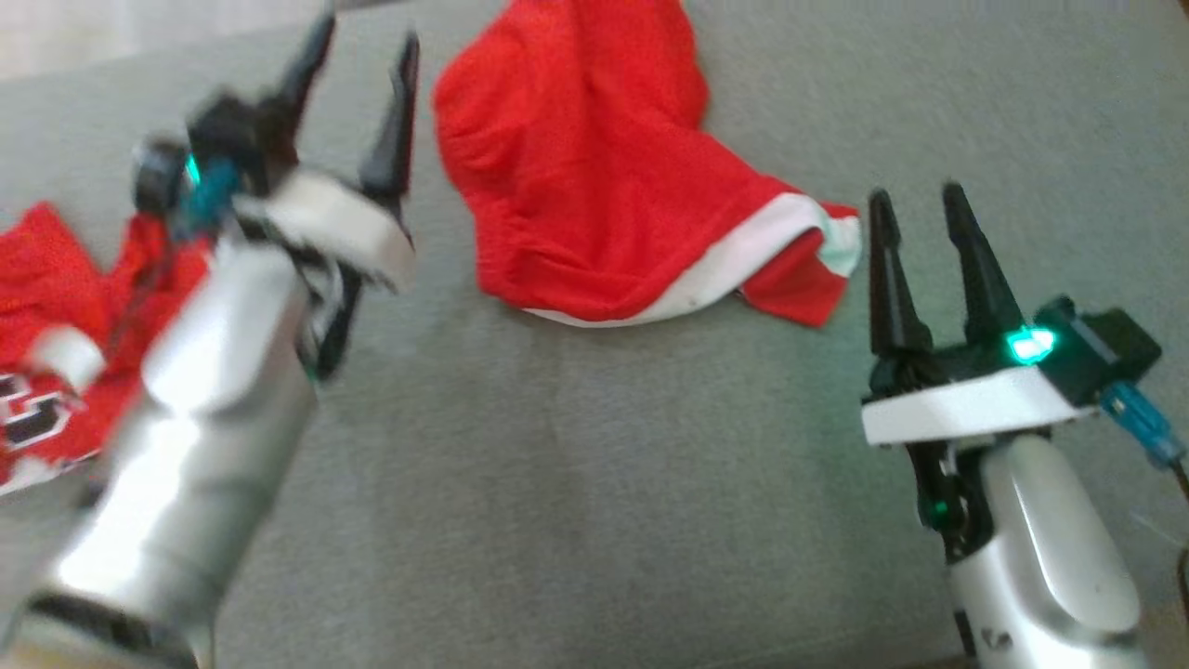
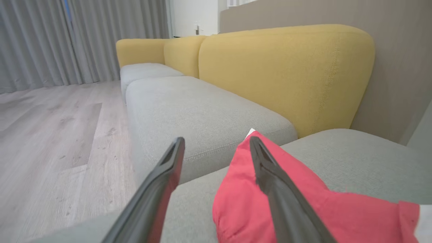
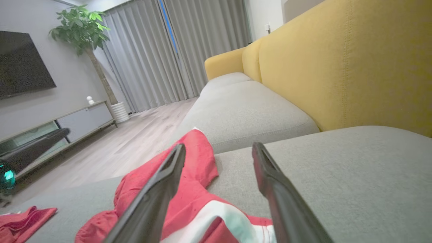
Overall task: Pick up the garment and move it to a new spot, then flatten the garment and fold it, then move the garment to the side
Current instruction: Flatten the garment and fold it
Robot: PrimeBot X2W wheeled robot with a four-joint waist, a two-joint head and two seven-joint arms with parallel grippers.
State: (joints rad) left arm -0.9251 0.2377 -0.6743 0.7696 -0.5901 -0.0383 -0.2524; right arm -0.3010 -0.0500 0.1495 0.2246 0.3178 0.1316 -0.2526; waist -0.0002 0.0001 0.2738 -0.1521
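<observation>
The garment, red with a white band along its hem, lies crumpled on the grey sofa seat at the top centre of the head view. My left gripper, blurred, hangs open just left of it, apart from the cloth. In the left wrist view the left gripper holds nothing, and the garment lies below and behind its right finger. Open as well, my right gripper stands at the garment's right end near the white band. The right gripper looks over the garment.
A second red piece of clothing with black and white print lies at the seat's left edge, partly under my left forearm. Yellow backrests rise behind the seats. Wooden floor, curtains, a TV cabinet and a plant lie beyond.
</observation>
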